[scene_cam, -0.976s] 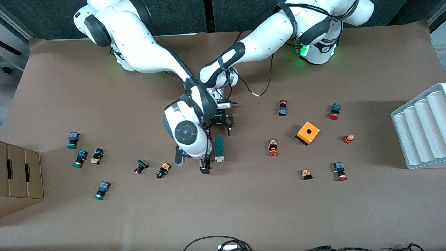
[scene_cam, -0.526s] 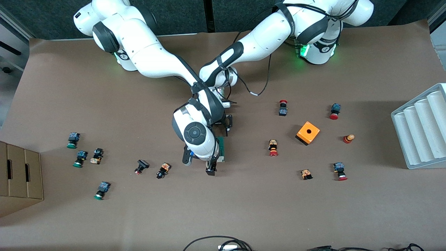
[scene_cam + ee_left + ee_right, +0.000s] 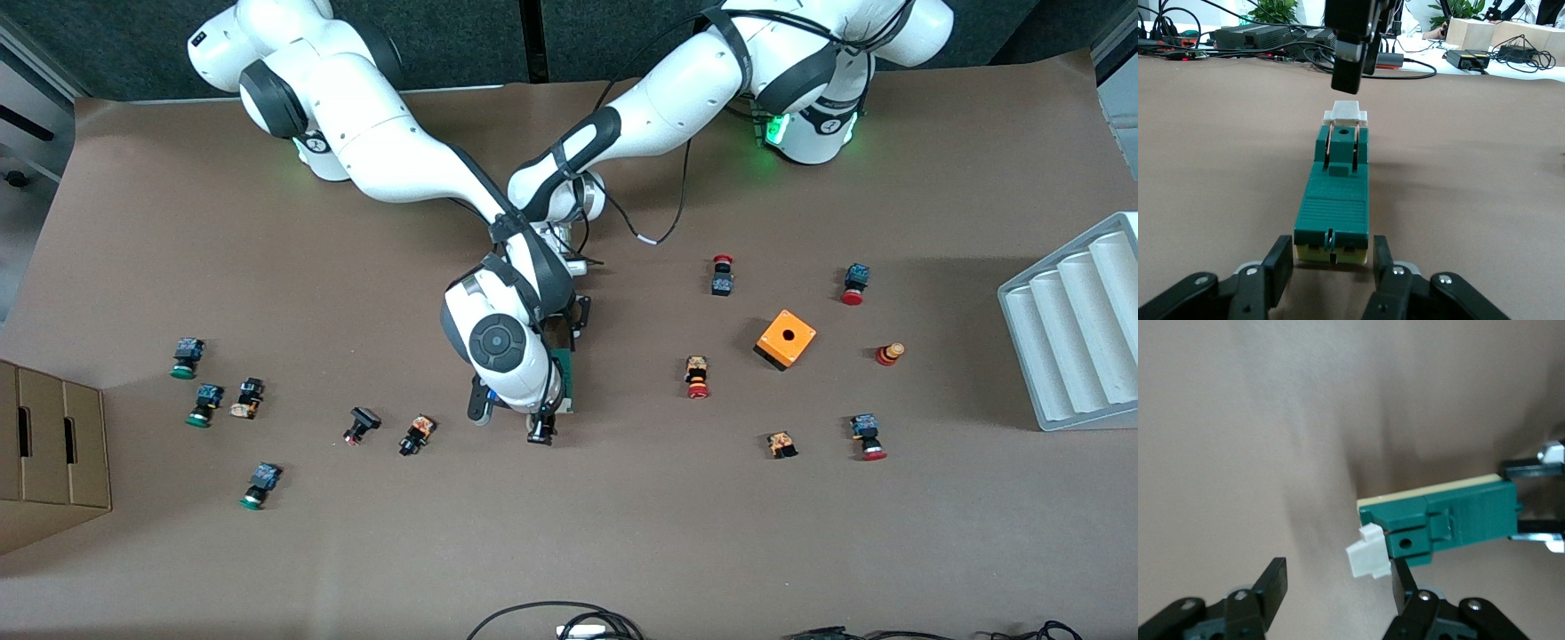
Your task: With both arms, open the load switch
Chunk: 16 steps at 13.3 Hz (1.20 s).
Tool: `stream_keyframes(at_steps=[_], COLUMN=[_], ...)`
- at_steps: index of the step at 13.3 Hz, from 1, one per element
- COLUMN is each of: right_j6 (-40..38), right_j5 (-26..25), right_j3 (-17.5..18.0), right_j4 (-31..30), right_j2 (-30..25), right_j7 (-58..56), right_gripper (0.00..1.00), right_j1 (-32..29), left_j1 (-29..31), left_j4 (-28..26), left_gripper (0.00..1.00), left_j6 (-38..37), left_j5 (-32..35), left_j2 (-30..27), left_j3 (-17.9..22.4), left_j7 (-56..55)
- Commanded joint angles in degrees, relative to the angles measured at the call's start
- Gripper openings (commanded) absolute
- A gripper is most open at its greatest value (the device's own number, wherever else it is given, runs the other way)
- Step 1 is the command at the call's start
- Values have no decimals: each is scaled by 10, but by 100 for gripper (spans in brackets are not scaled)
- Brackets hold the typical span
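Load switch (image 3: 1332, 209): lay flat on the table (image 3: 622, 533) near its middle, well clear of every edge; dark-green body, white piece (image 3: 1345, 112) at the end toward the table's camera-side edge.

Left gripper (image 3: 1331, 270): set low at the switch's plain end, one finger (image 3: 1279, 265) to each side of the body; narrowly parted, not visibly clamped on the green walls.

Right gripper (image 3: 1338, 587): poised over the white-piece end; fingers spread, one finger (image 3: 1402, 581) just beside the white piece, nothing grasped.

Step in hand (judged): bracing the body at one end, taking the white piece at the other.

Doing it well (judged): left fingers squared on both long walls before any pull; right fingers centred across the white piece, not riding on one corner; pull kept along the switch's length, body pinned flat.

Risk (judged): slide or twist of the body on the table under an off-centre grip.

Surroundings: orange cube (image 3: 786, 339) well apart, toward the left arm's end; push buttons well apart, on both sides of the switch.
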Motion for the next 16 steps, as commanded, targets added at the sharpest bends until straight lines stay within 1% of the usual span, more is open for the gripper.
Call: stream_keyframes(at_steps=[1, 5, 7, 10, 12, 14, 16], right_j6=[-1, -13, -24, -71, -87, -88, -85], right_j5=[35, 62, 78, 103, 125, 138, 139], right_j3=[-8, -7, 0, 2, 1, 2, 2], right_j4=[26, 26, 29, 71, 74, 75, 74], right_j2=[18, 27, 34, 52, 51, 51, 52], right_j7=[6, 3, 1, 1, 1, 3, 3], right_gripper=[63, 63, 63, 63, 63, 63, 63], right_j1=[4, -8, -22, -30, -31, -32, -30], left_j1=[-13, -21, -21, -30, -32, -32, -32], left_j4=[16, 16, 17, 16, 15, 15, 15], left_gripper=[55, 55, 56, 56, 56, 56, 56], left_j6=[-9, -10, -25, -33, -42, -42, -43], left_j5=[8, 7, 7, 7, 7, 7, 8], left_j2=[16, 17, 21, 24, 24, 24, 29], left_j3=[6, 7, 7, 7, 10, 10, 10], left_j7=[-9, -11, -11, -32, -38, -38, -38])
